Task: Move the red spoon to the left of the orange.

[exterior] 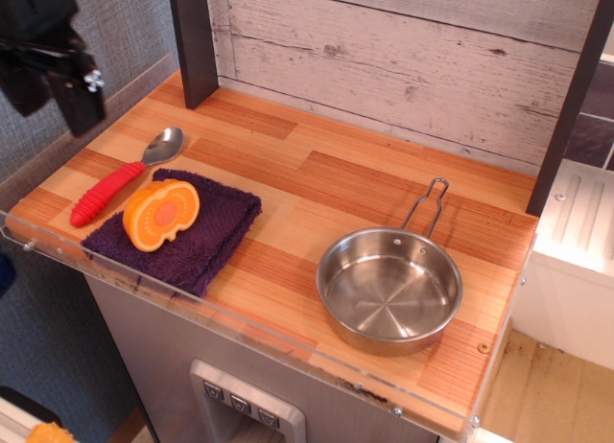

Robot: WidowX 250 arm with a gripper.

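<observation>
A: So, only the one view here. Where does the spoon sit relative to the gripper?

B: Gripper (48,103) is up in the top-left corner, above the counter's left edge, well apart from everything. Red spoon (120,179) lies below it and a bit to the right in the picture, flat on the wooden counter (365,189).

A: Spoon axis?

B: Diagonal. Red handle points to the lower left, toward the front-left corner; silver bowl points to the upper right, toward the back wall. The bowl end is the nearer end to the gripper.

A: And the orange?

B: Orange (161,214) sits on the purple towel (206,237), cut face up and tilted toward the camera. The spoon is just beside it on its left, handle running along the towel's edge. I can't tell whether the two touch.

A: Gripper state?

B: Two dark fingers hang down with a clear gap between them, nothing in it. Spread apart and empty, as far as this angle shows.

A: So the task?

B: My read: the spoon already lies left of the orange, so placement looks done. Any further move would be straight down and slightly right, with the jaws turned across the handle's diagonal.

A: The pan?

B: Steel pan (389,290) is far right, out of the way.
</observation>
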